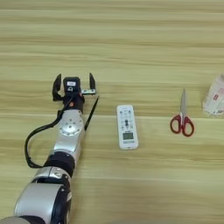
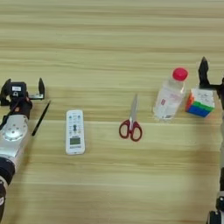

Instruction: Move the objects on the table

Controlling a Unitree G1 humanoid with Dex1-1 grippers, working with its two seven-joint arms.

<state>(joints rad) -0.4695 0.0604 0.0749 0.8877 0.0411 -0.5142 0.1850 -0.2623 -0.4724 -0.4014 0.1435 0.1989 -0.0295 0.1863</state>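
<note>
Wooden table [image 2: 112,35] holds a row of things. The white remote [image 1: 127,127] lies flat near the left gripper [image 1: 74,83], whose two fingers are spread wide with nothing between them. A thin black stick [image 1: 91,113] lies just beside that arm. Next come red scissors [image 2: 131,124], a red-capped bottle [image 2: 169,94] and a coloured cube [image 2: 200,102]. The right gripper [image 2: 212,83] is at the cube, maybe to grab it; its fingers are spread wide.
</note>
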